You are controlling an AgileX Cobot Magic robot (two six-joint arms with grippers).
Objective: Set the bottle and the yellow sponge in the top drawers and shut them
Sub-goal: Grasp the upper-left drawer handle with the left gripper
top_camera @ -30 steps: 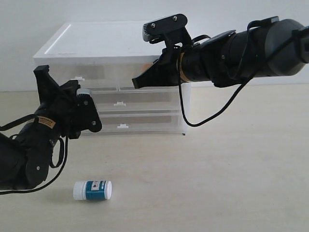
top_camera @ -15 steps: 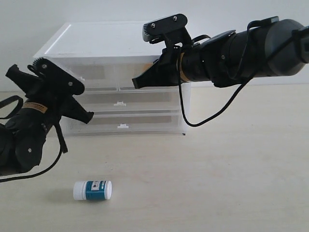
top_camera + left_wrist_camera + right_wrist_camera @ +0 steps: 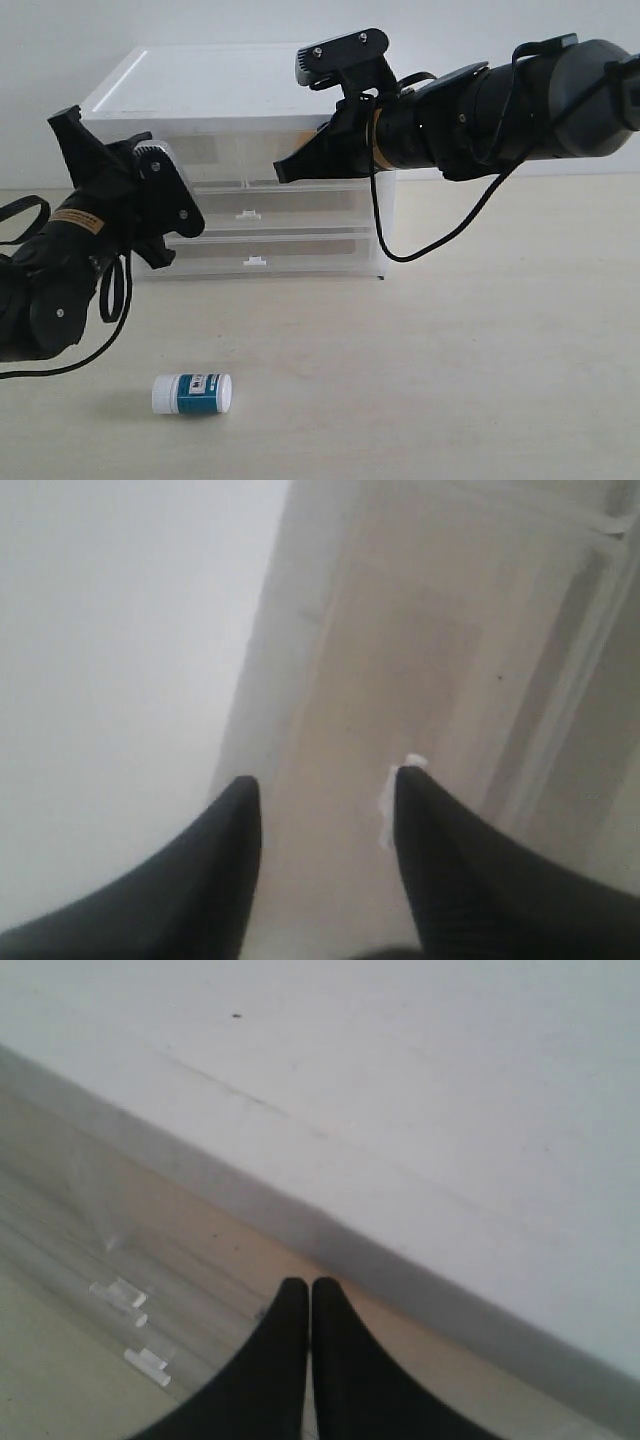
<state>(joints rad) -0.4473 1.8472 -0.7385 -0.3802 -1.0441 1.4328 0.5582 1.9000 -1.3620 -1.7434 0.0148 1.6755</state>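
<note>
The bottle (image 3: 192,393) lies on its side on the table, in front of my left arm and well apart from both grippers. My left gripper (image 3: 170,190) (image 3: 325,782) is open with nothing between its fingers, right at the front of the left top drawer (image 3: 205,150). One of its fingertips (image 3: 412,785) is beside that drawer's white tab handle (image 3: 387,805). My right gripper (image 3: 283,172) (image 3: 308,1286) is shut and empty, its tip against the front of the right top drawer (image 3: 262,152). The yellow sponge shows faintly through the front of the right top drawer.
The cabinet's white top (image 3: 230,85) (image 3: 420,1090) sits against the back wall. Two full-width drawers (image 3: 290,205) with tab handles (image 3: 248,214) are shut below. Bare table (image 3: 450,350) stretches to the right and front.
My left gripper has gone from shut to open while turning in front of the left top drawer. The right arm and the bottle have not moved.
</note>
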